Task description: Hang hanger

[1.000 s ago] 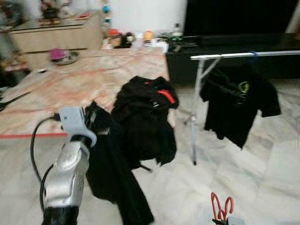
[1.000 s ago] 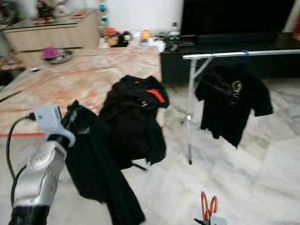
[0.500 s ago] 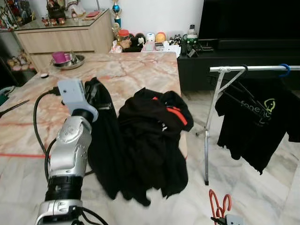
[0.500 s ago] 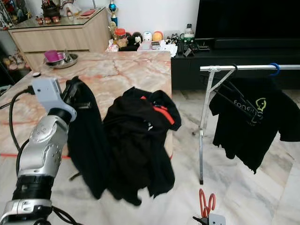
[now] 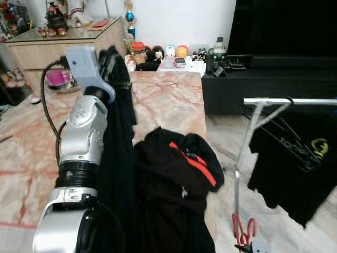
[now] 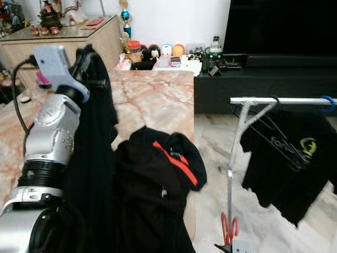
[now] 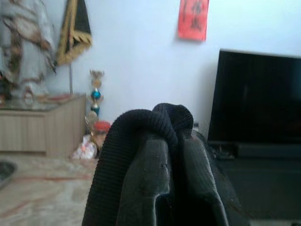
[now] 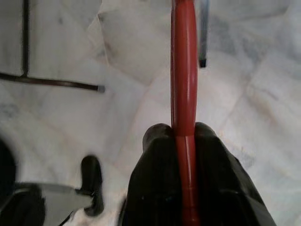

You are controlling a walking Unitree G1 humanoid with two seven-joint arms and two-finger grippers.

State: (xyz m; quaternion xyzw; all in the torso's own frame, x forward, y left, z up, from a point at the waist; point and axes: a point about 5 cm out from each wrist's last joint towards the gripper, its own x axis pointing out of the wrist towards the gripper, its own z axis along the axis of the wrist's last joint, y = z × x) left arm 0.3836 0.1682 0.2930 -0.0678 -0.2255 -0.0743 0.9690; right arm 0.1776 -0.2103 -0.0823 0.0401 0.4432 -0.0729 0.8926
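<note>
Left eye view, left side: left gripper (image 5: pixel 113 58) raised high at upper left, fingers clamped on a black garment (image 5: pixel 118 158) draping straight down past the silver arm. Left wrist view: fingers (image 7: pixel 146 188) pressed together with the knit fabric bunched over their tips. Centre of the head views: heap of black clothes (image 5: pixel 179 179) with a red stripe, slumped over the edge of a marble table (image 5: pixel 168 100). Right side: metal rail (image 5: pixel 295 100) carrying a black T-shirt (image 5: pixel 300 168) on a hanger. Bottom right corner: right gripper (image 5: pixel 247 243) well above the floor, holding a red hanger (image 5: pixel 241 229). Right wrist view: fingers (image 8: pixel 157 188) closed tight on the red bar, pale tiled floor (image 8: pixel 70 52) beyond.
</note>
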